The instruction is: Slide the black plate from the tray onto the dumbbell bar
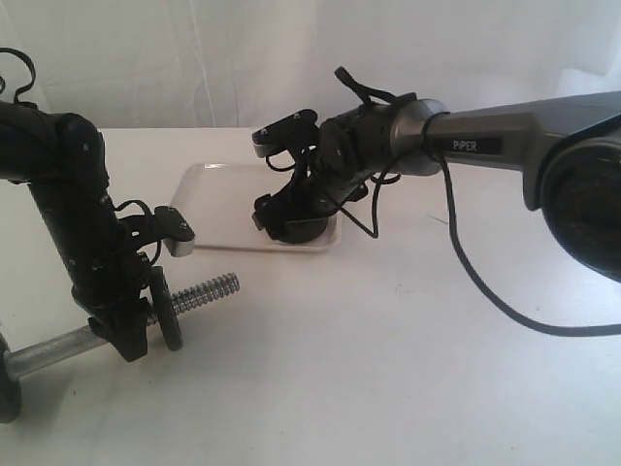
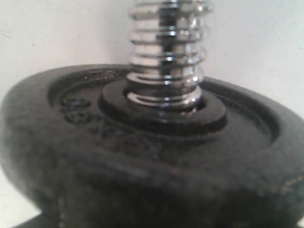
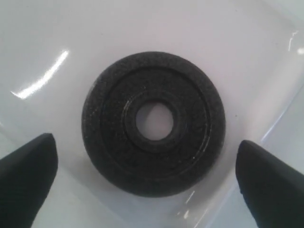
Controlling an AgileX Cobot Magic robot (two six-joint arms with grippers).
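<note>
**A:** Watching the right hand [image 3: 145,147]: it hangs wide open over the black plate [image 3: 114,142], with its fingers clear of the rim on both sides. The plate lies flat in a corner of the tray [image 1: 209,180].

**B:** And the bar [image 1: 209,289]?

**A:** Close to the tray. The left hand [image 1: 131,335] grips it just beside a disc [image 1: 167,311] already on it, and the free end points back toward the tray.

**B:** What could spoil this?

**A:** The plate is thin and round and sits on a smooth, glossy tray. Closing fingers might skid over it or shove it against the low rim instead of lifting it. Its grainy matte face should help the grip, though. Later, the small centre hole could snag on the bar's coarse chrome thread if the plate goes on tilted.
</note>
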